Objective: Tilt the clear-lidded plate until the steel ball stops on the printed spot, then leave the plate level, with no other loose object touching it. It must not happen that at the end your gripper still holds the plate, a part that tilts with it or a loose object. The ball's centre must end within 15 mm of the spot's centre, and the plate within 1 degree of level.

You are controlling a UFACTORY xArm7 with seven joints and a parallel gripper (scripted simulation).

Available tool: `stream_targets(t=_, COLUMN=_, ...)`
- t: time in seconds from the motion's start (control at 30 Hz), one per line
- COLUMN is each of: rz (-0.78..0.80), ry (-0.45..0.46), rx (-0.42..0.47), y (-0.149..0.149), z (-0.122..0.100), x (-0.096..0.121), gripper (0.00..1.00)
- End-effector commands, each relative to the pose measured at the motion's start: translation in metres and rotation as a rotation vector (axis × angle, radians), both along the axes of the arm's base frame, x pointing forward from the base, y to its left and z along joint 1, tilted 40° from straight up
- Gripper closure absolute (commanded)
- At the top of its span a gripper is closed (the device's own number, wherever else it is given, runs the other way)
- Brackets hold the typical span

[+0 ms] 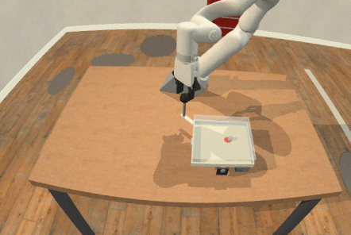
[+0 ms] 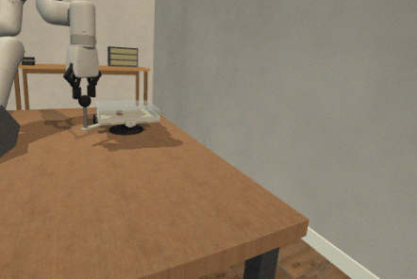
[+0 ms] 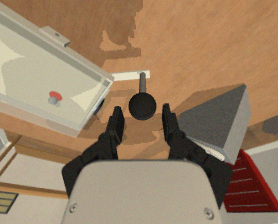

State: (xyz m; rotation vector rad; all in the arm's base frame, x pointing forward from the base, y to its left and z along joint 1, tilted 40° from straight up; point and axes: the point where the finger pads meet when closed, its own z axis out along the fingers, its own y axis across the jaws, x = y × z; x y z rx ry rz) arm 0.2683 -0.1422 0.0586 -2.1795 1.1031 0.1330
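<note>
"What is given by each view of the pincer [image 1: 187,91] [image 2: 84,94] [image 3: 142,108]?"

"From the wrist, a gap is seen on either side of the black knob [image 1: 183,98] [image 2: 85,101] [image 3: 142,106]; from the exterior, the knob is seen just below the fingertips. In the top view, that gap is hidden."

"And its state?"

"The fingers are spread partway, with nothing pinched. No contact with the knob can be made out."

"What is carried beneath the knob?"

"An upright grey rod [image 1: 184,109] [image 2: 85,117] [image 3: 143,82] is seen, joined at its foot to a white bar [image 1: 187,118] [image 2: 92,126] [image 3: 127,76] that is run towards the plate [image 1: 222,165] [image 2: 110,123] [image 3: 95,69]."

"Where is the plate placed?"

"Beside and lower than the pincer, above the surface [image 1: 111,121] [image 2: 165,190] [image 3: 200,45]. A black round base [image 2: 125,130] is shown beneath it in the exterior view. By the top view, it is set to the right of the knob in the picture and nearer the table's front edge."

"And the ball?"

"Under the clear lid, the steel ball [image 1: 230,138] [image 2: 119,111] [image 3: 52,101] is seen at the red spot [image 1: 227,140] [image 2: 120,114] [image 3: 56,95], partly overlapping it. Whether it is centred cannot be told, nor whether the plate is exactly level."
</note>
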Motion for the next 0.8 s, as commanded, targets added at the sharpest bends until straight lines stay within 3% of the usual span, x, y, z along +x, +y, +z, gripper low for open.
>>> stream_targets(t=0.0, rz=-0.002, ry=-0.002, rx=-0.002, y=-0.005, z=0.005, x=-0.001, gripper=0.39)
stream_targets(t=0.77, rz=-0.002, ry=-0.002, rx=-0.002, y=-0.020, z=0.023, x=-0.006, gripper=0.39)
